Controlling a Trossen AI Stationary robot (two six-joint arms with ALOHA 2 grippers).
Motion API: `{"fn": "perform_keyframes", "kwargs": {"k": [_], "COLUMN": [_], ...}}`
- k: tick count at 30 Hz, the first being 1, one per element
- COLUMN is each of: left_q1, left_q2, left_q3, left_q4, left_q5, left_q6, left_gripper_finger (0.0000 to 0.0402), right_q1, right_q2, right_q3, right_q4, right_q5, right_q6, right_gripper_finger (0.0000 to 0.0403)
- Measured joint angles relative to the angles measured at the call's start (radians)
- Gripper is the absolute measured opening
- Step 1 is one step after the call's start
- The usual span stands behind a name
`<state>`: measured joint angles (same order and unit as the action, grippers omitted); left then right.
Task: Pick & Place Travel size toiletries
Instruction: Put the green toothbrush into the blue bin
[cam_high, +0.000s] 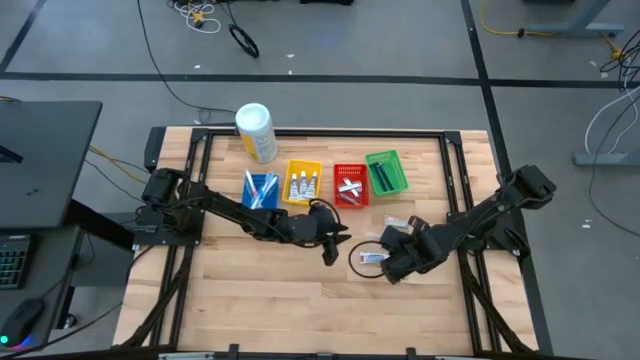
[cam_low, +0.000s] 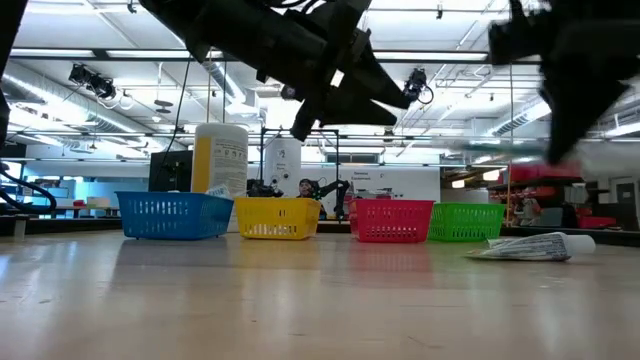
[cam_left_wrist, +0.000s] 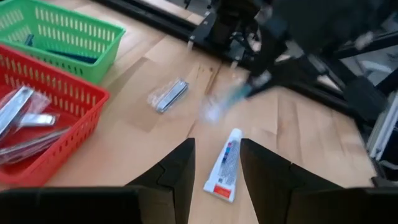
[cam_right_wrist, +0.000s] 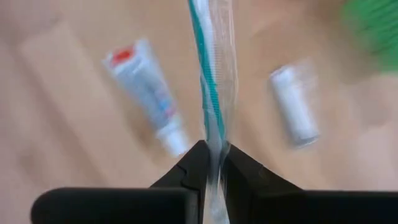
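My right gripper (cam_right_wrist: 213, 152) is shut on a teal toothbrush in a clear wrapper (cam_right_wrist: 214, 74), over the table's middle right (cam_high: 388, 262). A white toothpaste tube (cam_high: 372, 257) lies flat on the wood beside it, and it also shows in the low view (cam_low: 535, 245). My left gripper (cam_left_wrist: 216, 155) hangs open above the table's middle (cam_high: 333, 250), with the toothpaste tube (cam_left_wrist: 225, 165) just ahead of its fingers and untouched. A small silver packet (cam_left_wrist: 166, 95) lies nearer the baskets. The right wrist view shows it as a white packet (cam_right_wrist: 292, 102). My right gripper pinches the wrapped toothbrush between its two fingers at one end (cam_right_wrist: 214, 140). The toothbrush runs on straight ahead of the fingers, along their line. In the left wrist view it slants down from the gripper (cam_left_wrist: 227, 99), blurred, and I cannot tell whether its free end touches the wood.
Blue (cam_high: 260, 190), yellow (cam_high: 303, 182), red (cam_high: 349, 186) and green (cam_high: 386, 172) baskets stand in a row near the far edge, each with items inside. A white-and-yellow canister (cam_high: 256, 132) stands behind them. The near half of the table (cam_high: 300, 310) is bare wood.
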<state>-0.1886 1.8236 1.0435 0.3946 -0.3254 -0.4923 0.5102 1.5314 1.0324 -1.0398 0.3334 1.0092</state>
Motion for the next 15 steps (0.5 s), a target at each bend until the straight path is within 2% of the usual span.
{"fn": "perform_keyframes", "kwargs": {"k": [5,10,13,15], "left_q1": [-0.002,-0.018,-0.021,-0.020], "left_q2": [-0.029,-0.129,-0.144,-0.135], "left_q3": [-0.002,0.000,0.000,0.000], "left_q4": [0.000,-0.012,0.020,0.066], "left_q5": [0.001,-0.011,-0.006,0.045], "left_q6": [0.038,0.214,0.297,0.322], "left_gripper_finger": [0.0135,0.0134,0.0134,0.0134], "right_q1": [0.023,0.107,0.129,0.123], "right_q2": [-0.028,-0.137,-0.197,-0.222], "right_q3": [0.150,0.166,0.123,0.075], "right_q4": [-0.124,-0.142,0.000,0.165], "right_q5": [0.156,0.327,0.468,0.484], "right_q6": [-0.039,-0.085,-0.141,-0.245], "right_gripper_finger": [0.0043,0.0043,0.0043,0.0043]}}
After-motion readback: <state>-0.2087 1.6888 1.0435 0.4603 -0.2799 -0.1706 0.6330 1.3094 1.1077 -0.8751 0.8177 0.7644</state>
